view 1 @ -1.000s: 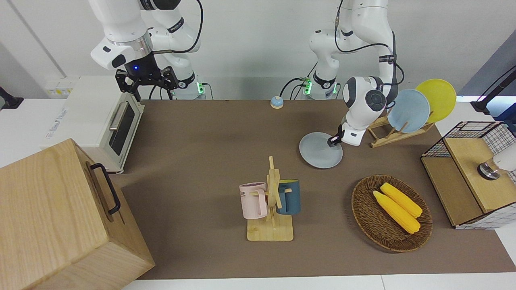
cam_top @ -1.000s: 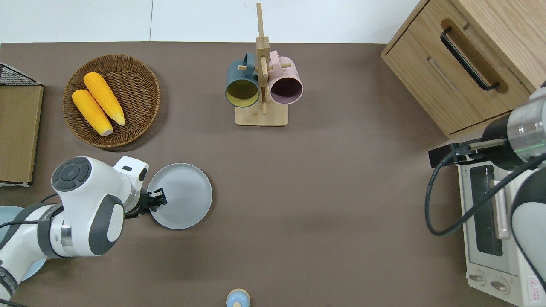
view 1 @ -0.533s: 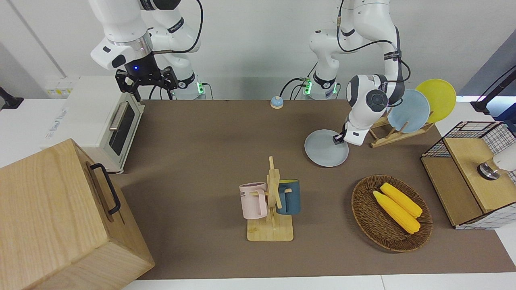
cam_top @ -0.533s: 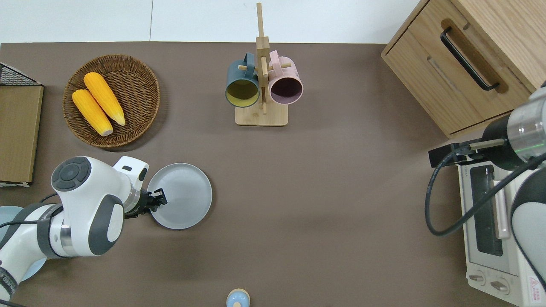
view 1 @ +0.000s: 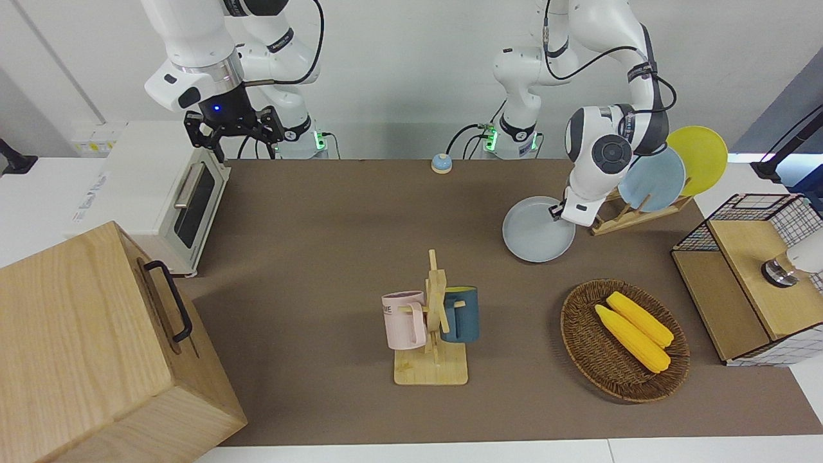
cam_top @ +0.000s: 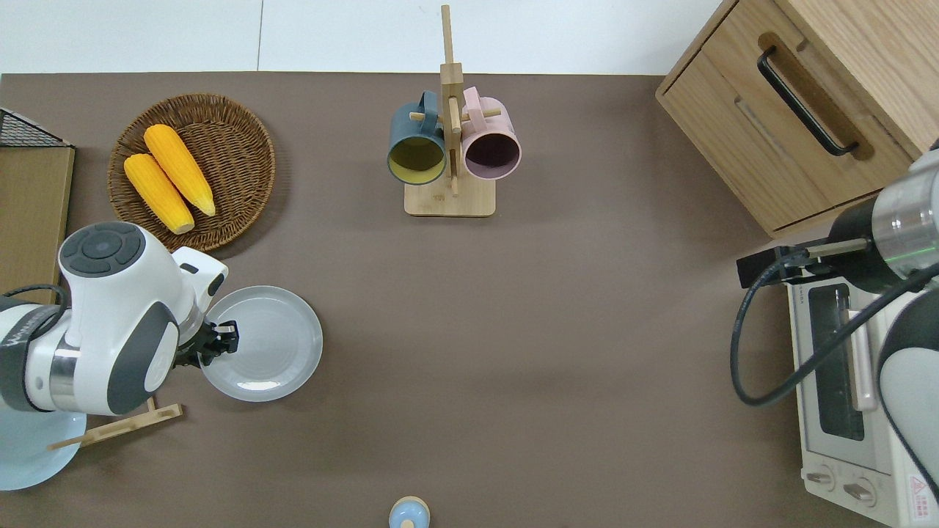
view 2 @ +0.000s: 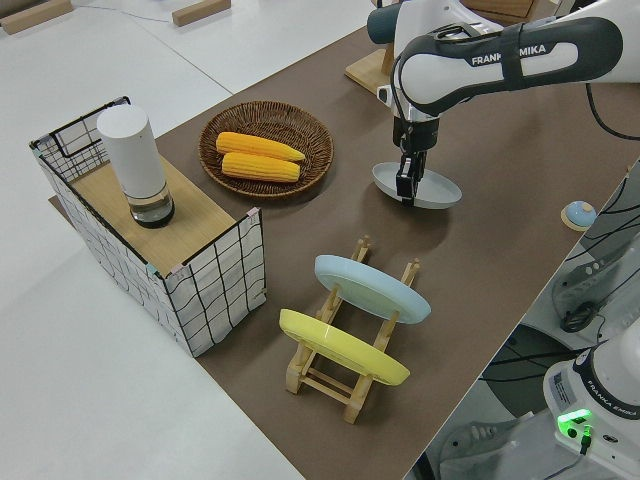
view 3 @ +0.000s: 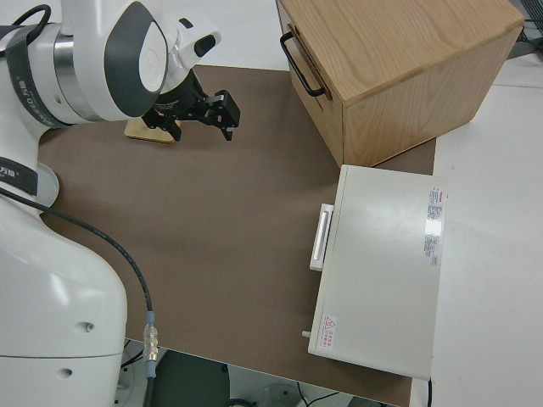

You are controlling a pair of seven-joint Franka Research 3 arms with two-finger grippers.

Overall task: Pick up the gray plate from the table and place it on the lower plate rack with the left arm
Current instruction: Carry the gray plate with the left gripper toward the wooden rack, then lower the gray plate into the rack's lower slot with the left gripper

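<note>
1. Gray plate, round and plain with a shallow rim (cam_top: pixel 265 343), hangs clear of the brown bench (cam_top: pixel 513 330), its edge pinched in the black two-finger left tool (cam_top: pixel 222 345).
2. Over the past second the plate has come up off the bench and swung toward the left arm's end, nearer the light-wood lower plate rack (view 1: pixel 633 215).
3. In the side view the plate tips slightly, carried by one edge alone, its shadow on the bench beneath.
4. A light blue plate (view 2: pixel 372 288) and a yellow plate (view 2: pixel 342 347) already stand in the rack's slots.
5. Pickup looks complete; what remains, by this reckoning, is turning the plate on edge and lowering it into a free slot.
6. Right arm is parked, its tool (view 1: pixel 233 128) spread open.
</note>
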